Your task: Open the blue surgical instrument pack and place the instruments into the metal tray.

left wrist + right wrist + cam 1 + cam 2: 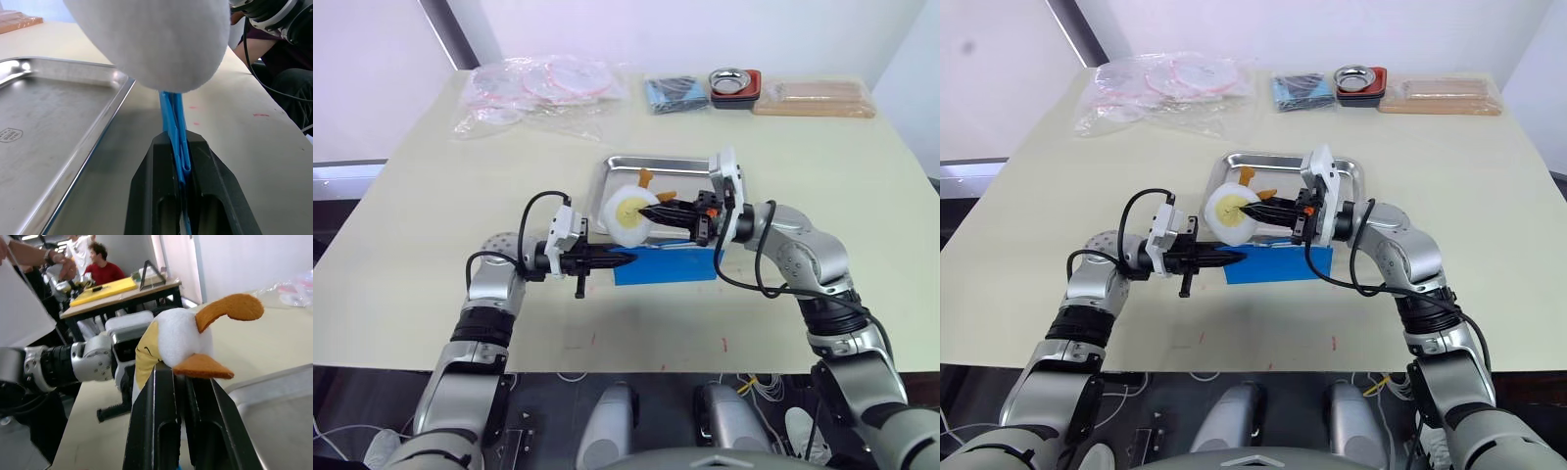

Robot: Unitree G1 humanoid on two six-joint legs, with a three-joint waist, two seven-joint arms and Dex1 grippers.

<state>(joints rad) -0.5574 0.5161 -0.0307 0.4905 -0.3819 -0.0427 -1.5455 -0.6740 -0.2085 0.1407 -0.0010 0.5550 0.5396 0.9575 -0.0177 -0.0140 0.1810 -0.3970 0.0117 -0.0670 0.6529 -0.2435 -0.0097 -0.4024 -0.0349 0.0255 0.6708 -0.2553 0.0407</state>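
A small embossed stamp on the metal tray point(58, 127) is too faint to read. The left gripper point(625, 258), arm stretched level, clamps the blue surgical instrument pack point(668, 264) lying just before the tray. The right gripper point(651, 212) pinches a fuzzy white-and-yellow plush toy point(628, 213) above the tray's near edge.

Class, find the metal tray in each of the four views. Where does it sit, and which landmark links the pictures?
Left eye view: metal tray at mid-table, just behind the blue pack.
Right eye view: the tray in the same spot.
Left wrist view: the tray's floor and rim alongside the pinched pack.
Right wrist view: one tray corner beside the right pincer.
Shared landmark: the white plush toy.
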